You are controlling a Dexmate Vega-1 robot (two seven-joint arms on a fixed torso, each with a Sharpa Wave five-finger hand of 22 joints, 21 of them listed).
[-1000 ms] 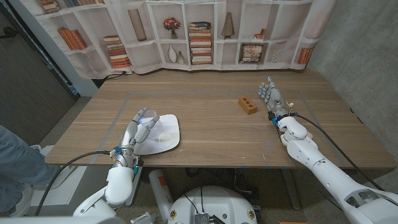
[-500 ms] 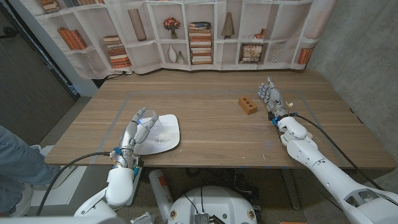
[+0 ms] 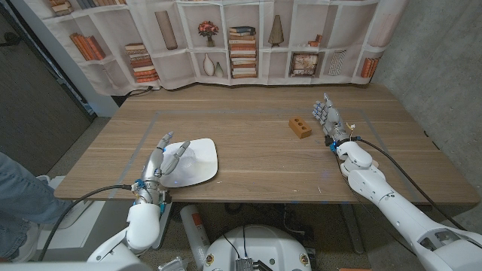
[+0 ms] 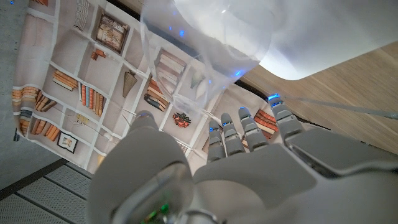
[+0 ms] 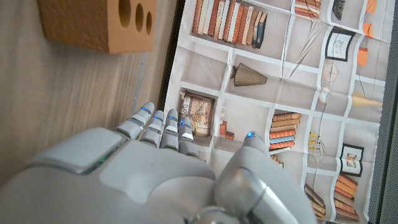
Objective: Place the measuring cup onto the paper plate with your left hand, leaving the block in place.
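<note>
A printed bookshelf backdrop [image 3: 248,41] hangs behind the wooden table [image 3: 256,162].

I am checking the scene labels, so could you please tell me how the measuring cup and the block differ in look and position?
The measuring cup is clear and see-through; the block is solid orange-brown with round holes. The measuring cup sits on the white paper plate by the left hand; the block lies on the bare table near the right hand. Neither is held.

Left hand [image 3: 162,160] and right hand [image 3: 329,119], fingers apart
</note>
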